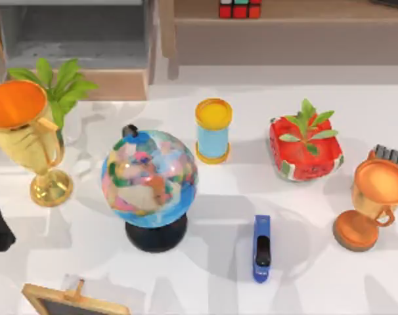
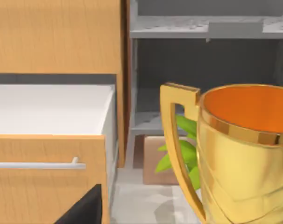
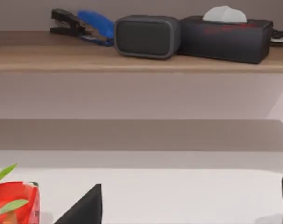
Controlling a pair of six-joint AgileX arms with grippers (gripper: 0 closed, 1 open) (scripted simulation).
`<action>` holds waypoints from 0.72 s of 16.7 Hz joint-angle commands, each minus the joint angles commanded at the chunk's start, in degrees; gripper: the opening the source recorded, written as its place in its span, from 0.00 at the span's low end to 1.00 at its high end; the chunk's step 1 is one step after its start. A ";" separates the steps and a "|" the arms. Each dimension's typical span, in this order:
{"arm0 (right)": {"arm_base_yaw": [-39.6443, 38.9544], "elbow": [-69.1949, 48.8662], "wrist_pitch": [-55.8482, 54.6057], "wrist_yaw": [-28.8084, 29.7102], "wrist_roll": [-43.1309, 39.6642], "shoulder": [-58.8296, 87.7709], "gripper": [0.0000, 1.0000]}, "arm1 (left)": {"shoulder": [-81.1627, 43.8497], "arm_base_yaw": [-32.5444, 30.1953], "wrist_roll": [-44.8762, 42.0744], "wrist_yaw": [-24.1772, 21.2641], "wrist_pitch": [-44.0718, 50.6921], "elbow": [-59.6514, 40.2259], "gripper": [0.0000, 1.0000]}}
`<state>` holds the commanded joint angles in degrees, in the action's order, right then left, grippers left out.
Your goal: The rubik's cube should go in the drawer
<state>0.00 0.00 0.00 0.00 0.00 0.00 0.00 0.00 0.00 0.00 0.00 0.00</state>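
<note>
Glossy red tiles mark the rubik's cube [image 1: 240,8] on the wooden shelf [image 1: 284,13]; light, rigid, slippery, best gripped across opposite flat faces. Gripper opening cannot be determined.

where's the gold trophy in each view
top view: gold trophy stands at the table's left edge, left of the globe.
left wrist view: its cup and handle loom close, beside the drawer.
right wrist view: not in it.
shared landmark: the green plant behind the trophy.

No legible text on any object.
</note>
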 joint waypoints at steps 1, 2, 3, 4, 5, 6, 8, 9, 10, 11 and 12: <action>0.00 0.00 0.00 0.00 0.00 0.00 1.00 | 0.00 0.00 0.00 0.00 0.00 0.00 1.00; 0.00 0.00 0.00 0.00 0.00 0.00 1.00 | 0.00 0.00 0.00 0.00 0.00 0.00 1.00; 0.00 0.00 0.00 0.00 0.00 0.00 1.00 | -0.57 -0.35 0.04 0.23 -0.31 -0.54 1.00; 0.00 0.00 0.00 0.00 0.00 0.00 1.00 | -1.75 -1.03 0.10 0.72 -0.93 -1.64 1.00; 0.00 0.00 0.00 0.00 0.00 0.00 1.00 | -3.54 -1.97 0.16 1.48 -1.87 -3.25 1.00; 0.00 0.00 0.00 0.00 0.00 0.00 1.00 | -5.95 -3.11 0.22 2.50 -3.08 -5.32 1.00; 0.00 0.00 0.00 0.00 0.00 0.00 1.00 | -12.57 -5.86 0.28 5.20 -6.19 -10.62 1.00; 0.00 0.00 0.00 0.00 0.00 0.00 1.00 | -16.78 -7.46 0.28 6.85 -8.03 -13.75 1.00; 0.00 0.00 0.00 0.00 0.00 0.00 1.00 | -21.59 -9.23 0.27 8.64 -10.02 -17.17 1.00; 0.00 0.00 0.00 0.00 0.00 0.00 1.00 | -26.99 -11.16 0.24 10.55 -12.11 -20.84 1.00; 0.00 0.00 0.00 0.00 0.00 0.00 1.00 | -32.98 -13.26 0.20 12.55 -14.29 -24.75 1.00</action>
<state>0.00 0.00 0.00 0.00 0.00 0.00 -32.98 -13.26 0.20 12.55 -14.29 -24.75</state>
